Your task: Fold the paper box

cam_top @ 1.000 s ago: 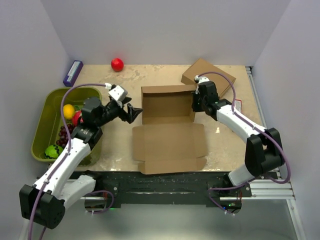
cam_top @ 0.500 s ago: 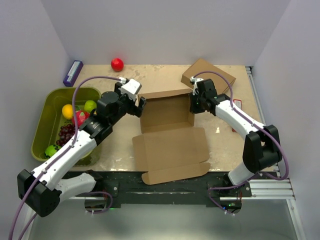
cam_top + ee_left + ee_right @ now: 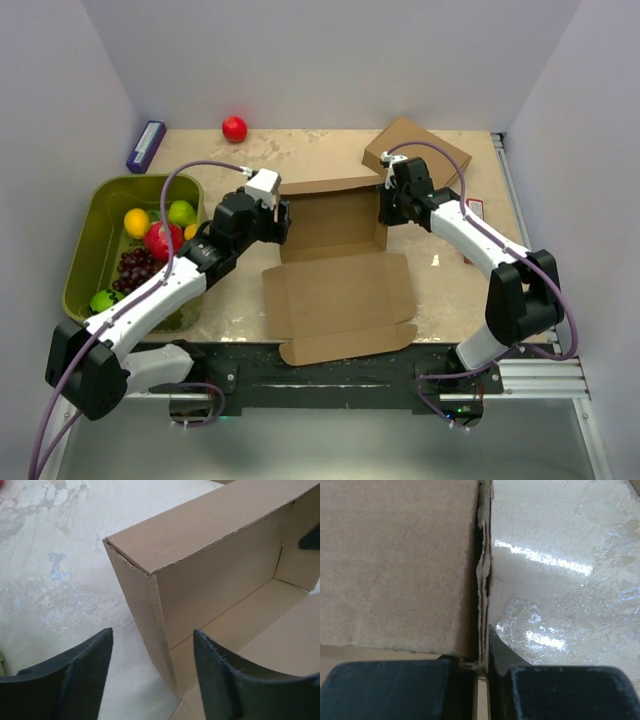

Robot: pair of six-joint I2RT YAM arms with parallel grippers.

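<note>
Cardboard of the paper box (image 3: 340, 285) is spread in the middle of the bench (image 3: 300, 150), and its far half is raised into walls. The left wall is straddled by the wide left claw (image 3: 152, 635). The right wall is pinched by the closed right claw (image 3: 481, 666).

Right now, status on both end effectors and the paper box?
Right end effector shut on paper box right wall. Left end effector open, astride left wall. Lid panel flat on table. Second carton close behind back-right corner.
</note>
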